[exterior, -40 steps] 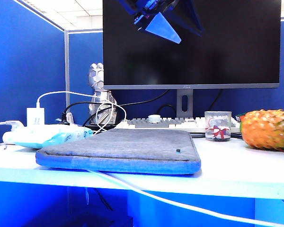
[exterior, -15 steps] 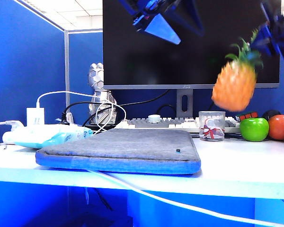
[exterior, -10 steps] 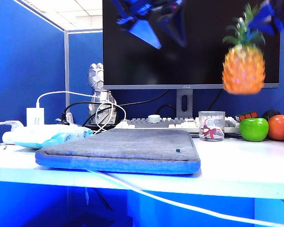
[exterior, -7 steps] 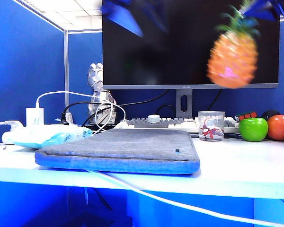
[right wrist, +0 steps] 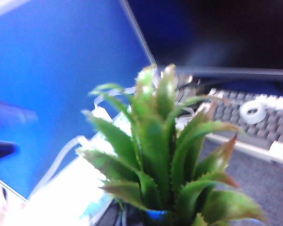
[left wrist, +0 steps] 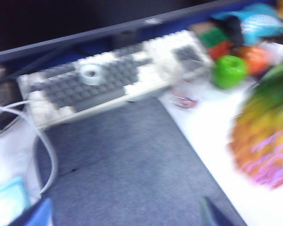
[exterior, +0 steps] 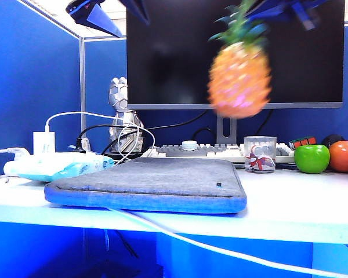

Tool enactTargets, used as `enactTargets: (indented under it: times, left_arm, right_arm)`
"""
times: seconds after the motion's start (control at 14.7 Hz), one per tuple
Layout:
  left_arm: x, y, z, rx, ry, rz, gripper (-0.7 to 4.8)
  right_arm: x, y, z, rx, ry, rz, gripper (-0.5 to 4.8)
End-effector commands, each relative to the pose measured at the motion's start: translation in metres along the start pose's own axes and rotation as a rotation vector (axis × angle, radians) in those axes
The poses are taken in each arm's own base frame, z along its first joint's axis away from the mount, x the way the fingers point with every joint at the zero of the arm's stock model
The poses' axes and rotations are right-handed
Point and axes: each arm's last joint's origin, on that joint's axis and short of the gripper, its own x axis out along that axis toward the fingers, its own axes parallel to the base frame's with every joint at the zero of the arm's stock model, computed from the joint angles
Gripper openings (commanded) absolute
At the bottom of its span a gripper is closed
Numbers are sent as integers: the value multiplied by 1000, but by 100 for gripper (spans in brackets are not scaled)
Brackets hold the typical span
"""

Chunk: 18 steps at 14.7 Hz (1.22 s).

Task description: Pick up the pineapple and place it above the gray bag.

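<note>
The right gripper [exterior: 261,7], at the top of the exterior view, is clamped on the leaf crown of the pineapple [exterior: 239,81], which hangs upright in the air in front of the monitor [exterior: 180,63], above the far right corner of the gray bag [exterior: 148,185] lying flat on the table [exterior: 301,211]. The left gripper [exterior: 113,11] hovers high at upper left, its 2 fingers apart and holding nothing.

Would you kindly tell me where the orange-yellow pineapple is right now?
In the exterior view the orange-yellow pineapple hangs by its crown from the right gripper, in front of the black monitor, above the gray bag's right end.
</note>
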Motion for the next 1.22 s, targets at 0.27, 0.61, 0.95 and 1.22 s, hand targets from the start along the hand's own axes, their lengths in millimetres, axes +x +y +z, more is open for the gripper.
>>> enactTargets:
  times: [0.27,0.61,0.95,1.22]
  left_arm:
    - [16,2,-56,52,106,-206,425]
    - [-43,-17,-56,181,-54,-320,425]
    - [-61,-26,-58,281,-113,-448,402]
    - [-88,-23,-78,288,-146,-362,389]
  right_arm:
    - [46,12,-25,-73,-6,39,-8]
    - [71,3,-45,-85,3,45,-8]
    - [110,36,-58,-129,13,142,-8]
    - [117,29,-73,-186,96,83,-8]
